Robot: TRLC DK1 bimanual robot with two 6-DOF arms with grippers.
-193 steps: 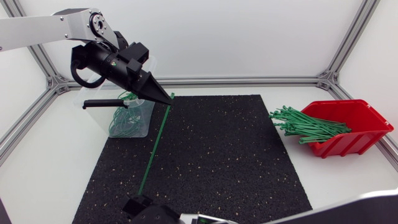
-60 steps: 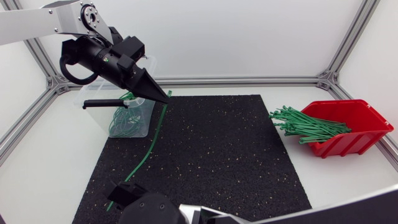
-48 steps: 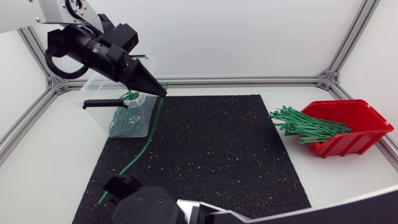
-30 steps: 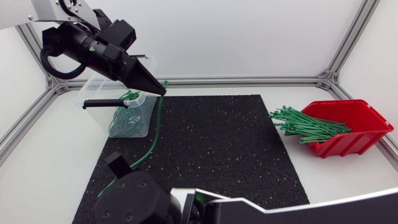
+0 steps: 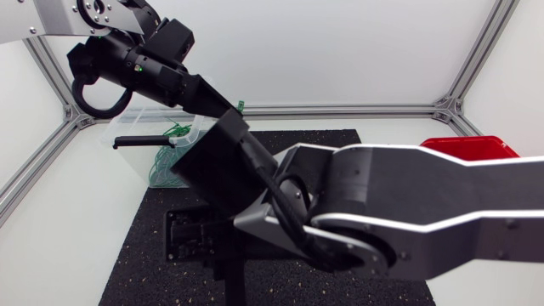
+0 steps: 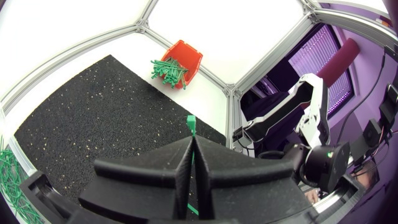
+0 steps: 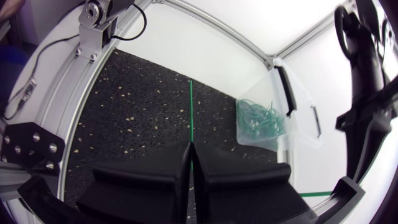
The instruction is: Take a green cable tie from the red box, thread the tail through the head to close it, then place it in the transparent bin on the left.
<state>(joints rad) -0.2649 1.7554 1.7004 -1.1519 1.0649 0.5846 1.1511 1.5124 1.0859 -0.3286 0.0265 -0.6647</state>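
green cable tie (image 7: 190, 112) – thin straight strap, pinched in left gripper (image 6: 190, 140) and right gripper (image 7: 190, 145) | red box (image 6: 183, 56) – upright, heaped with loose ties (image 6: 166, 68) | transparent bin (image 7: 273, 106) – upright, holding looped ties (image 7: 260, 121)

head view | red box (image 5: 476, 143) mostly behind right arm (image 5: 408, 204) | cable tie (image 5: 240, 105) only tip shows | mat (image 5: 136, 263) largely covered

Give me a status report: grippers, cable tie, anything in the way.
Left gripper shut on green cable tie. Right gripper shut on it too. Tie unlooped, outside transparent bin. Right arm covers the mat in head view.
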